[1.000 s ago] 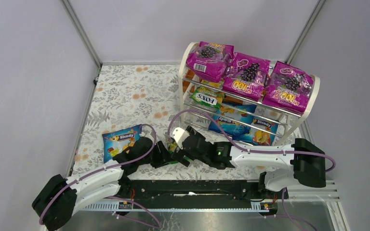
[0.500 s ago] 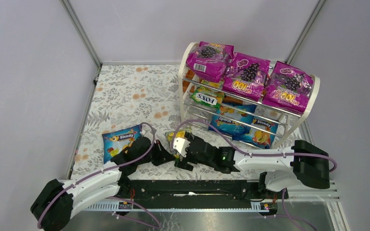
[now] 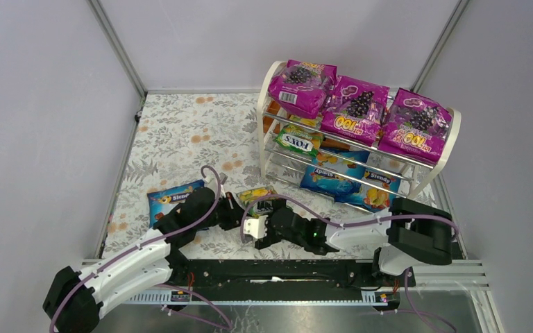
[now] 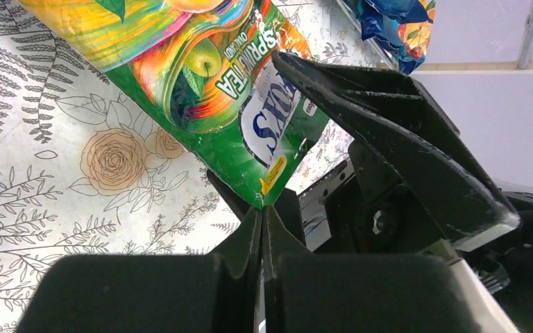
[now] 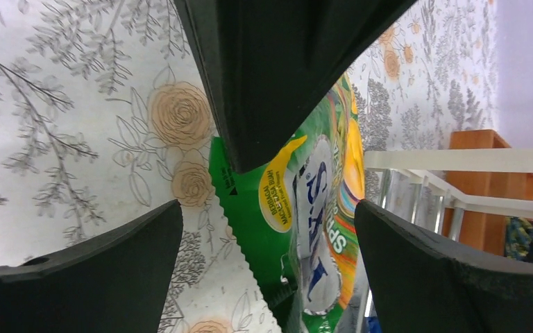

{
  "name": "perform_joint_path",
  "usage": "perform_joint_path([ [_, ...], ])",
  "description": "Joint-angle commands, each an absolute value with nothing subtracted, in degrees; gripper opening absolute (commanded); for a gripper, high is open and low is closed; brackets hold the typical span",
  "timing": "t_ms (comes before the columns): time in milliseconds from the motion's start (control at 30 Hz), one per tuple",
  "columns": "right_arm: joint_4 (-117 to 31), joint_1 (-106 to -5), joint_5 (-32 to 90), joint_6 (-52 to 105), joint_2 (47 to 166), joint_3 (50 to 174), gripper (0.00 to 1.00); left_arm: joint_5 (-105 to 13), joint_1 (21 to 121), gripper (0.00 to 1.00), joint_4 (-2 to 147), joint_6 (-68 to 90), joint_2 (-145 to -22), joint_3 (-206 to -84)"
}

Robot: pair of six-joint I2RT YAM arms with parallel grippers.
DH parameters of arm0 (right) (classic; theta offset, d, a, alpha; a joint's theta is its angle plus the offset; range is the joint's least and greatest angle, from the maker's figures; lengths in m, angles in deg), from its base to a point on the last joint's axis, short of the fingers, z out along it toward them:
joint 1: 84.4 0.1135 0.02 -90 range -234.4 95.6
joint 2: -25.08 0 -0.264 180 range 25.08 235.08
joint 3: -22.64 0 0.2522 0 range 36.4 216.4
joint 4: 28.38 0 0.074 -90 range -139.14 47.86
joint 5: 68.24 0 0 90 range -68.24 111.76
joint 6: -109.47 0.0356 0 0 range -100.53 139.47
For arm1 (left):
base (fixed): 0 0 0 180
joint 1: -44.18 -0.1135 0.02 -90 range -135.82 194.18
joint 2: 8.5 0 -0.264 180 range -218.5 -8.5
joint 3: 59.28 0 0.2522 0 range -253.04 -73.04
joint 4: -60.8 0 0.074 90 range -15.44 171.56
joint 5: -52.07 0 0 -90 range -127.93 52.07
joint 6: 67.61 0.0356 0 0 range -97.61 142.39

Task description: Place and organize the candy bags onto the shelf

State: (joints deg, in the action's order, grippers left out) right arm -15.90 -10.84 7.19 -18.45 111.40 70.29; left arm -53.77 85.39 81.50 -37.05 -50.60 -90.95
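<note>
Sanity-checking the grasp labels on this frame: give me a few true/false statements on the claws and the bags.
1. Three magenta bags lie on the top tier of the shelf. True.
2. The left claw is open and empty. False: it is shut on a corner of the green Fox's bag.
3. The right claw is clamped on the green Fox's bag. False: its jaws stand wide open, and the bag shows between them.
4. A blue Slendy bag lies on the table, off the shelf. True.
</note>
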Motion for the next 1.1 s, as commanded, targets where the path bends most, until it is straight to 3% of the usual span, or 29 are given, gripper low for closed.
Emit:
perform_joint_path([
  [0, -9.1, -10.5, 2.6, -26.9, 114.0, 72.5, 1.00, -54.1, 85.1, 0.00, 83.2, -33.3, -50.5, -94.5],
  [167, -6.9, -10.7, 2.9, -28.9, 114.5, 72.6, 0.97, -53.3, 85.0, 0.00, 85.5, -31.8, -49.6, -95.3],
  [267, -6.9, -11.2, 5.1, -27.9, 114.8, 73.1, 0.89, -53.7, 85.0, 0.00, 85.8, -31.2, -49.5, -95.8],
  [367, -7.0, -11.3, 5.7, -27.9, 115.7, 73.7, 0.76, -53.9, 84.9, 0.00, 86.2, -30.8, -49.5, -96.4],
  [567, -5.5, -11.3, 3.3, -28.8, 117.1, 74.6, 0.66, -54.2, 84.7, 0.00, 87.4, -29.8, -48.8, -97.8],
  [900, -10.7, -11.5, 5.1, -23.6, 113.5, 76.2, 0.26, -52.6, 84.7, 0.01, 91.3, -25.9, -48.3, -102.5],
  [967, -13.1, -11.5, 5.2, -22.6, 113.3, 77.3, 0.18, -49.7, 84.7, 0.14, 94.9, -23.4, -48.5, -105.7],
  [1067, -15.4, -11.6, 5.1, -20.6, 112.1, 77.8, 0.12, -43.5, 84.6, 0.44, 101.2, -19.6, -47.8, -110.9],
])
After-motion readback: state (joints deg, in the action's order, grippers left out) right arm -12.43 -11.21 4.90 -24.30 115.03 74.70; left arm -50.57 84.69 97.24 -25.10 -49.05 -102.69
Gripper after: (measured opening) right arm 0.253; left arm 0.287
